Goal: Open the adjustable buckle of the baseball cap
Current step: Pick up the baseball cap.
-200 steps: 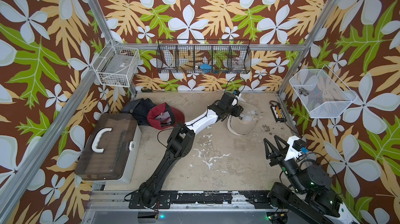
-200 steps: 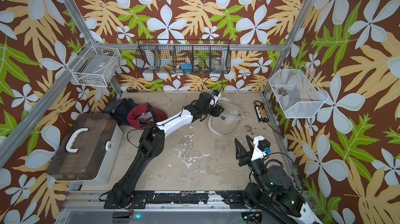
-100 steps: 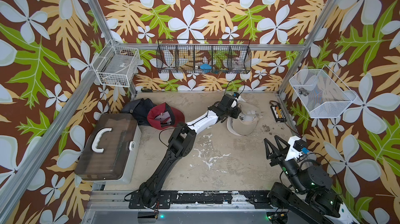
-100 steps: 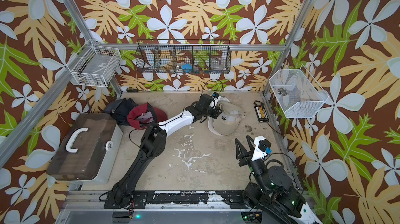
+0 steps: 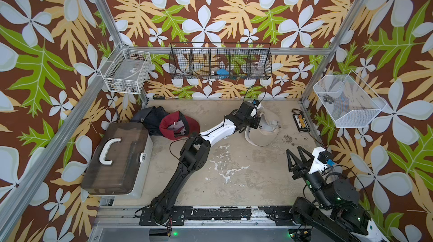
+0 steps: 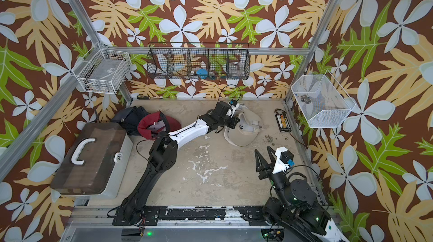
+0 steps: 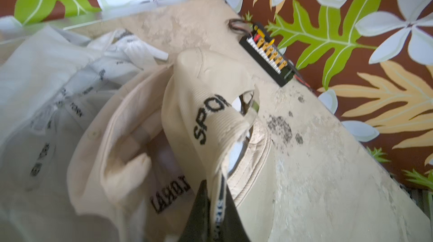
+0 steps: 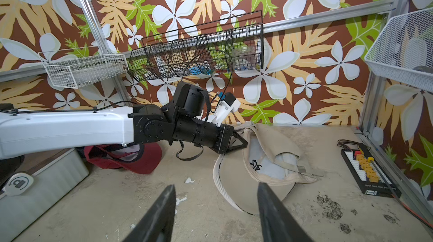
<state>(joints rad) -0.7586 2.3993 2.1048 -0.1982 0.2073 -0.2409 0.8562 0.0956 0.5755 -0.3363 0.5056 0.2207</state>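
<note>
From my station I count one table, its grey top scuffed with white marks. One storage case with a smoky lid and one white handle sits at the left edge.

There are two arms. The left arm stretches from the front edge toward the rear right. The right arm is folded at the front right corner.

Three baskets hang on the walls:
- one black wire basket with five compartments, above the rear edge
- one white wire basket above the rear left corner
- one white mesh basket above the right edge

I see two caps for certain. The beige baseball cap lies upturned in the rear right part of the table. A red cap lies near the rear left, touching a dark fabric heap that I cannot identify.

The left gripper has its claw pinched narrow on a printed band of the beige baseball cap. The right gripper hovers over the front right of the table with its claw spread wide and holding nothing.

One black connector board with yellow and red plugs lies along the right edge, and one screwdriver lies at the rear edge. In the right wrist view, one small metal buckle shows on the cap's grey strap, apart from both claws.
</note>
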